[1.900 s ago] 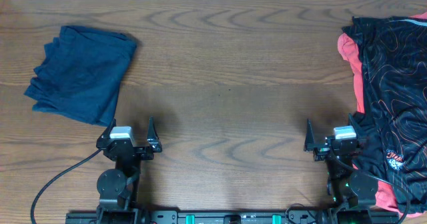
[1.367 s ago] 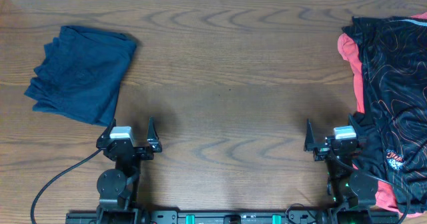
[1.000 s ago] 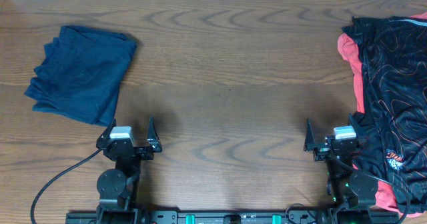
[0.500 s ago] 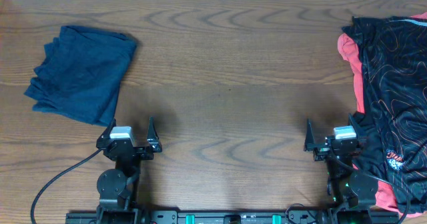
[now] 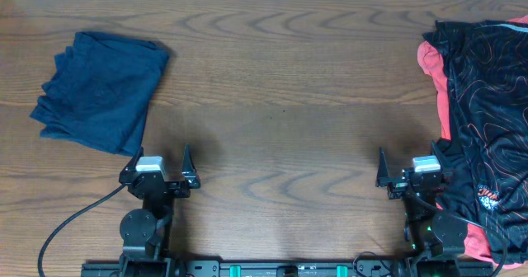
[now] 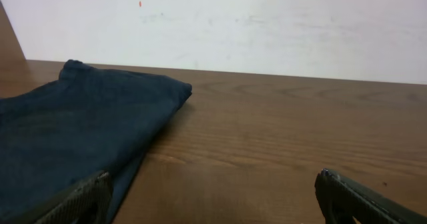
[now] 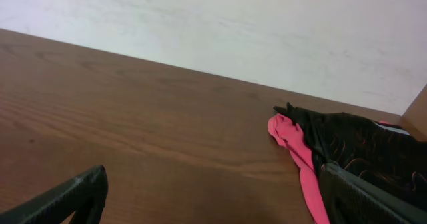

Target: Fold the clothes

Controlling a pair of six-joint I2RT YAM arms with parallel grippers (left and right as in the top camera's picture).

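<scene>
Between garments, as we read it: nothing is in hand. The left gripper [image 5: 158, 163] and the right gripper [image 5: 411, 163] both hover above the near edge of the table [image 5: 280, 79], jaws spread wide and empty. Both wrist views show mostly bare wood between the fingertips [image 6: 77, 199], with some cloth at one side. The navy garment [image 5: 99, 91] lies at the far left, bunched into a rough rectangle with stacked layer edges, so we judge it as already folded, a bit sloppy, and just ahead of the left gripper, not touching it. The unfolded pile is at the right edge. A black jersey [image 5: 487, 104] with orange contour lines lies on top, a coral-red piece [image 5: 429, 58] pokes out from under it at the far corner, and more coral shows at the near right corner. The jersey runs off the frame on the right, and its near hem comes right up beside the right gripper. We cannot tell whether they touch. The middle of the table is bare wood. The next move, we think, is for the right arm to reach into the pile, pinch only the top jersey by an edge and drag it to the middle. The left arm would then come across to help spread it flat before any fold. The risk is grabbing two layers at once.
</scene>
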